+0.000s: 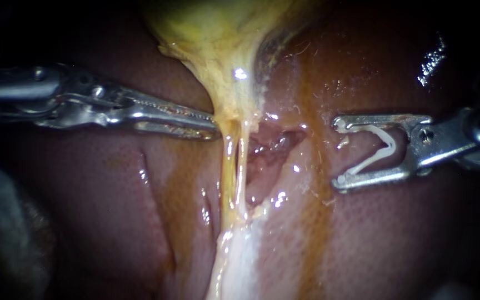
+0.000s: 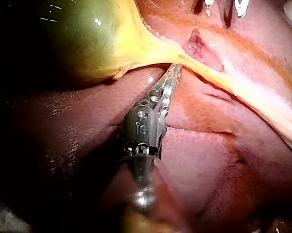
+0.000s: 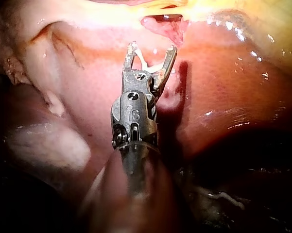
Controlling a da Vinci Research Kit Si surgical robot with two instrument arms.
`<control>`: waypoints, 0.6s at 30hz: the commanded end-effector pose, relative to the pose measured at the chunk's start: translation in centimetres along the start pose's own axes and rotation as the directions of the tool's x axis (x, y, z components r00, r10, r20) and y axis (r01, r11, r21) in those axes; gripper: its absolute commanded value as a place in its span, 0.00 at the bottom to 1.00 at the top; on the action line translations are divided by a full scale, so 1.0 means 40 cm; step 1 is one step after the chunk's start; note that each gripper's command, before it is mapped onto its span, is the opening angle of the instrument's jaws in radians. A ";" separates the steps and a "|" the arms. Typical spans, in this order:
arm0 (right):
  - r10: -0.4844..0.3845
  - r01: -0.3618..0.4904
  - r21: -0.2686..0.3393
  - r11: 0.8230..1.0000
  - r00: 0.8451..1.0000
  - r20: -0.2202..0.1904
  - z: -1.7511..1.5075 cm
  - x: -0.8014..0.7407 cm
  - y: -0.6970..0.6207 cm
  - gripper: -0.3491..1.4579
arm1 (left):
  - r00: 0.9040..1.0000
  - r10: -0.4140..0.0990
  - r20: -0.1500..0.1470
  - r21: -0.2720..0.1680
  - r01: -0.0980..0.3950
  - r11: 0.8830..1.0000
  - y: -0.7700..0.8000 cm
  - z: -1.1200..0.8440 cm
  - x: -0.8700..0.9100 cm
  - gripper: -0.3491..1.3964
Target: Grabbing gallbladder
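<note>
The yellow gallbladder (image 1: pixel 218 33) hangs at the top centre and narrows to a neck, from which a pale tube (image 1: pixel 230 172) runs down over the liver (image 1: pixel 112 222). My left instrument (image 1: pixel 216 126) comes in from the left; its jaws stand almost together, shut on the left edge of the neck. The left wrist view shows the same tips (image 2: pixel 174 72) pinching the yellow band just below the gallbladder (image 2: pixel 87 39). To the right of the neck and apart from it, my right instrument (image 1: pixel 337 153) holds a white clip (image 1: pixel 381 150) between its spread jaws, which the right wrist view (image 3: pixel 151 48) also shows.
A raw reddish patch (image 1: pixel 273 141) lies on the liver between the neck and the right instrument. An orange-brown fluid streak (image 1: pixel 312 222) runs down the liver. A pale fatty lump (image 3: pixel 53 145) sits beside the right instrument's shaft.
</note>
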 end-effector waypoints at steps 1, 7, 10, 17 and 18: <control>0.000 0.000 0.001 1.000 1.000 0.000 -0.0001 0.0000 0.0000 0.47 | 1.000 -0.006 0.002 -0.009 0.006 1.000 0.0001 -0.0010 0.0010 0.00; 0.000 0.000 0.001 1.000 1.000 0.000 -0.0001 0.0000 0.0000 0.47 | 1.000 -0.025 0.003 -0.013 0.025 1.000 -0.0016 -0.0109 0.0062 0.00; 0.000 0.000 0.001 1.000 1.000 0.000 -0.0001 0.0000 0.0000 0.47 | 0.999 -0.034 0.002 -0.003 0.034 0.999 -0.0025 -0.0153 0.0070 0.00; 0.000 0.000 0.001 1.000 1.000 0.000 -0.0001 -0.0001 0.0000 0.47 | 0.999 -0.039 0.002 -0.001 0.039 0.999 -0.0028 -0.0176 0.0066 0.00; 0.000 0.000 0.001 1.000 1.000 0.000 -0.0001 -0.0001 0.0000 0.47 | 0.999 -0.039 0.002 -0.001 0.039 0.999 -0.0028 -0.0177 0.0066 0.00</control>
